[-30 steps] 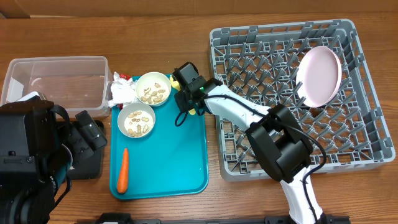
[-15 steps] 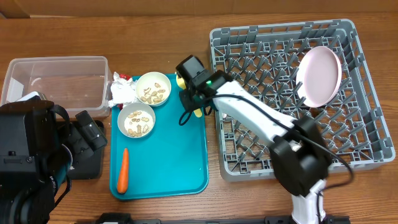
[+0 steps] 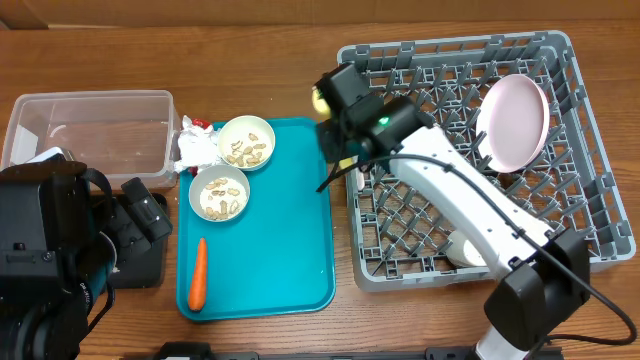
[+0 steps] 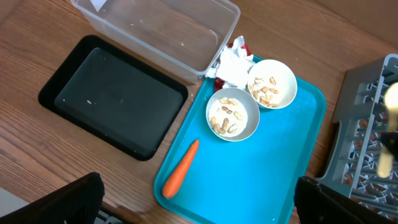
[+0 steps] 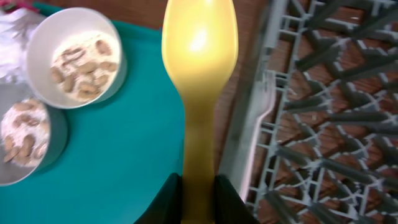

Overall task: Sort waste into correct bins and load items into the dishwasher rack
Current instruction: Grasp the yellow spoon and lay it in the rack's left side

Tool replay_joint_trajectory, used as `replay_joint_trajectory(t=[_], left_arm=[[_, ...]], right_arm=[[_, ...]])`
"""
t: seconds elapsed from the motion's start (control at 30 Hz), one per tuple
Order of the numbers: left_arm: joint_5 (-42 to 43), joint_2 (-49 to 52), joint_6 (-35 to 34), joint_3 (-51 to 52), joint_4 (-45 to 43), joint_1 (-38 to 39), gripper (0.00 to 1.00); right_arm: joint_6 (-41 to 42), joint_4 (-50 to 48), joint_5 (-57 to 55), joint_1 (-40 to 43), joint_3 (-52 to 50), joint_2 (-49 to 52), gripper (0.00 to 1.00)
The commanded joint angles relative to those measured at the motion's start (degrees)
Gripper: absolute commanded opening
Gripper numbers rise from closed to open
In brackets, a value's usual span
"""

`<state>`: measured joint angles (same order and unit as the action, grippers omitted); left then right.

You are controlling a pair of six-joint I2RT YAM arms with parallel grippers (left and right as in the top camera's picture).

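Note:
My right gripper (image 3: pixel 332 112) is shut on the pale yellow spoon (image 5: pixel 199 43) and holds it above the gap between the teal tray and the grey dishwasher rack (image 3: pixel 590 200). The white-pink plate (image 3: pixel 514 122) stands on edge in the rack. Two pale bowls (image 3: pixel 246 143) (image 3: pixel 219 193) hold nut-like bits on the tray. The carrot (image 3: pixel 198 273) lies at the tray's front left. The white napkin (image 3: pixel 195 148) and red wrapper (image 3: pixel 198 124) lie beside the clear tub (image 3: pixel 90 130). My left gripper (image 4: pixel 196 180) is open and empty, high above the black tray.
The teal tray (image 3: pixel 290 250) sits between the bins and the rack. The black tray (image 4: pixel 112 93) lies in front of the clear tub, mostly under my left arm in the overhead view. A white object (image 3: pixel 465 247) sits in the rack's front part.
My right gripper has carried the spoon up and to the right, from the teal tray's back right corner to the rack's left edge. The left arm has not moved.

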<state>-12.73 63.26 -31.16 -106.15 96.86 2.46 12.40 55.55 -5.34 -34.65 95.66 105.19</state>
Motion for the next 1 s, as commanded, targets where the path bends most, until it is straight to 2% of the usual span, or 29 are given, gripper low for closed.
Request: replay_joint_trajectory(t=[0.0, 0.23, 0.27, 0.3, 0.33, 0.37, 0.57, 0.73, 0.97], left_arm=[[-1.33, -0.28, 0.72, -0.39, -0.09, -0.42, 1.00], [-1.20, -0.28, 0.74, -0.39, -0.09, -0.42, 1.00], [-1.20, -0.28, 0.74, -0.39, -0.09, -0.42, 1.00], [-1.20, -0.28, 0.74, -0.39, -0.09, -0.42, 1.00], [-1.20, -0.28, 0.72, -0.39, -0.09, -0.42, 1.00], [-1.20, -0.28, 0.74, -0.39, -0.09, -0.42, 1.00], [-1.20, -0.28, 0.74, -0.39, -0.09, -0.42, 1.00], [-1.20, -0.28, 0.72, -0.39, -0.11, -0.42, 1.00], [0.13, -0.26, 0.04, -0.42, -3.72, -0.42, 1.00]], right_arm=[[1.14, 0.11, -0.76, 3.58, -1.18, -0.15, 0.08], [0.55, -1.75, 2.80, 5.77, -5.77, 2.34, 0.13], [-0.09, -2.54, 2.78, 5.75, -6.82, 2.56, 0.18], [-0.39, -3.02, 2.32, 5.75, -7.63, 2.62, 0.35], [-0.37, -3.19, 1.18, 5.75, -8.20, 2.62, 0.46], [-0.37, -3.02, 0.94, 5.77, -8.13, 2.62, 0.49], [0.07, 1.79, 1.92, 5.68, -3.72, -1.68, 0.53], [0.04, 0.79, 9.31, 5.38, -2.19, -8.50, 0.61], [0.04, 1.90, 13.00, 5.09, -2.19, -12.09, 0.62]])
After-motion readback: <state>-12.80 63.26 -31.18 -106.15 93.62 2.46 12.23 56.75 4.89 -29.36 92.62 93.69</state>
